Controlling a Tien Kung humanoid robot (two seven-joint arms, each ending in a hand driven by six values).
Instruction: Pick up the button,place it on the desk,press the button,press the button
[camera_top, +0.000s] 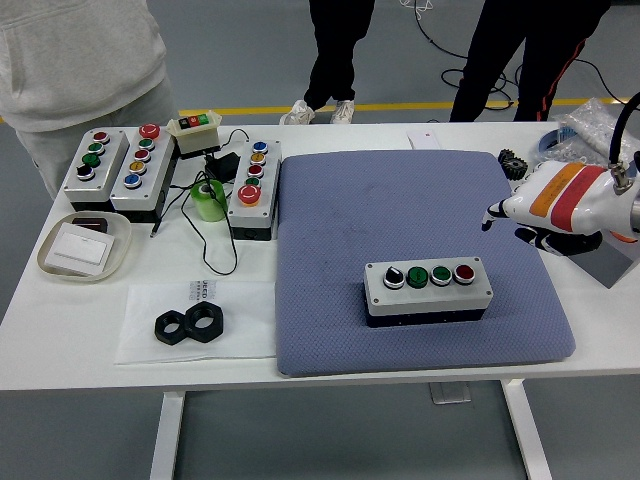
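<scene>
A: Where is the button box (428, 291) sitting?

B: On the blue-grey mat (400, 215), toward its front right part, lying flat with its long side across. It carries 4 buttons in a row: black-and-white, 2 green, then red at the right end.

A: And the right hand (548, 205)?

B: It comes in from the right edge over the mat's right border, above and to the right of the box, well apart from it. The shell is white with an orange and a red stripe. I cannot tell whether its fingers are spread or curled; it holds nothing that shows.

A: What else is on the counter (330, 350)?

B: At the left, 4 more button boxes (125, 170), a green tape roll (208, 200), a tray (84, 248) and 2 black nuts (190, 324) on a plastic sheet. People stand at the far side, and none of their hands show.
</scene>
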